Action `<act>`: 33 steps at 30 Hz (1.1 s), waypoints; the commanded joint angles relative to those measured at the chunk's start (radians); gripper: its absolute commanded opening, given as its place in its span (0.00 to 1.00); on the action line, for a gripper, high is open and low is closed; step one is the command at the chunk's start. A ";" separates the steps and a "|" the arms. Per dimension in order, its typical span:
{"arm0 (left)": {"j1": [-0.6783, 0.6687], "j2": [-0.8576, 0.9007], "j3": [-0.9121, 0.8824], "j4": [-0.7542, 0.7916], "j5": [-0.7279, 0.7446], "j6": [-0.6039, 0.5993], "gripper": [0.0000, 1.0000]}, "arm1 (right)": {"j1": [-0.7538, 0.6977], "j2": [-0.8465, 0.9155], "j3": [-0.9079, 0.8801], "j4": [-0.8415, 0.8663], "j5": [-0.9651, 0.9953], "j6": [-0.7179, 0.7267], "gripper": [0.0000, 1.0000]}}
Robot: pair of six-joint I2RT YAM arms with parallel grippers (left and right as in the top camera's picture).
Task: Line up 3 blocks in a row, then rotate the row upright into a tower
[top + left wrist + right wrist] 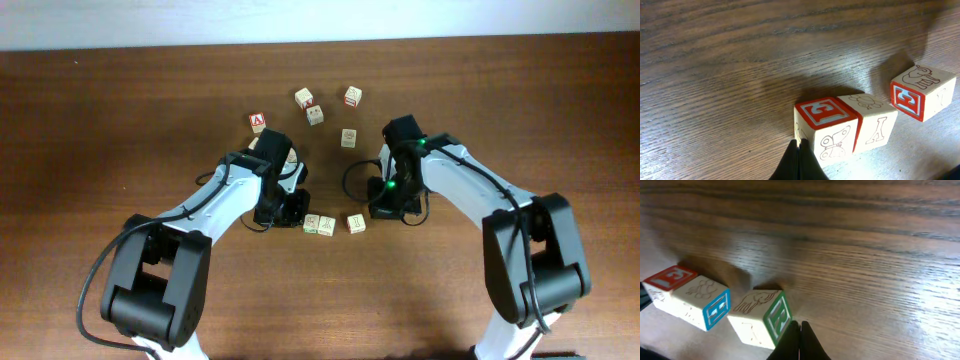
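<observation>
Overhead: three blocks (327, 226) lie in a row between the arms. Left wrist: the left gripper (799, 152), shut and empty, sits right at the end block (826, 131) (a push may drag its touching neighbour (871, 120)). Right wrist: the right gripper (800, 332), shut and empty beside the green-framed block (762, 317), may slide it rather than turn it.

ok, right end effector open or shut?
Shut. Right end effector: fingertips meet in the wrist view, nothing between them, next to the green R block.
</observation>
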 commanded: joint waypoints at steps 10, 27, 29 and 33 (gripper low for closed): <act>-0.007 0.012 -0.010 0.001 0.015 -0.016 0.00 | 0.164 0.009 0.000 0.095 -0.013 0.107 0.04; -0.019 0.012 -0.010 -0.003 0.006 -0.016 0.00 | 0.060 0.007 -0.006 0.068 -0.113 -0.017 0.04; -0.019 0.012 -0.010 -0.006 0.006 -0.016 0.00 | 0.042 0.007 -0.035 0.082 -0.121 -0.027 0.04; -0.019 0.012 -0.010 -0.005 0.006 -0.016 0.00 | -0.043 0.007 -0.113 0.177 -0.308 -0.102 0.04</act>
